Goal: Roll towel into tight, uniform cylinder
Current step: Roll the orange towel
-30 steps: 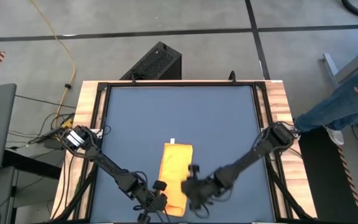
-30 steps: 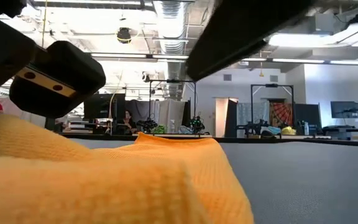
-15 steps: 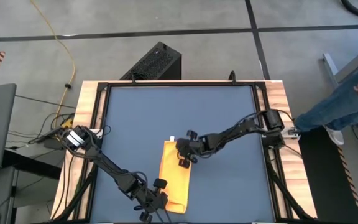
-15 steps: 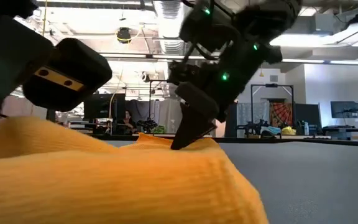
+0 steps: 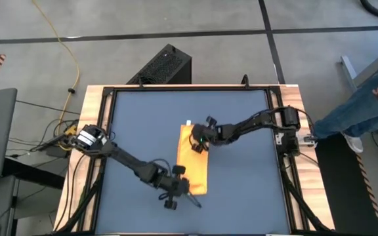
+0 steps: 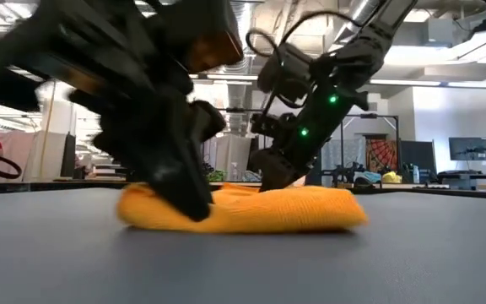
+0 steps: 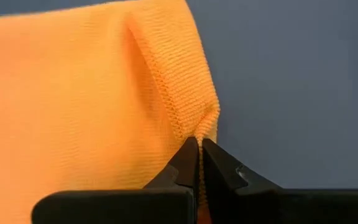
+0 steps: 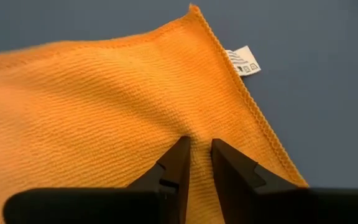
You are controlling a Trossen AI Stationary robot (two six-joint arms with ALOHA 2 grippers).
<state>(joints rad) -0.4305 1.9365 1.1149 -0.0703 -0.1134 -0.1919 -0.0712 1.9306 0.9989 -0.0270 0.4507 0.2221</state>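
Since a second ago the right gripper has swung from the towel's near end to its far end, fingers narrowly parted over the cloth, gripping a pinch of it. Left gripper has dragged its pinched near corner toward mid-mat, so rolling looks barely begun. Only the right wrist view shows the white tag clearly.
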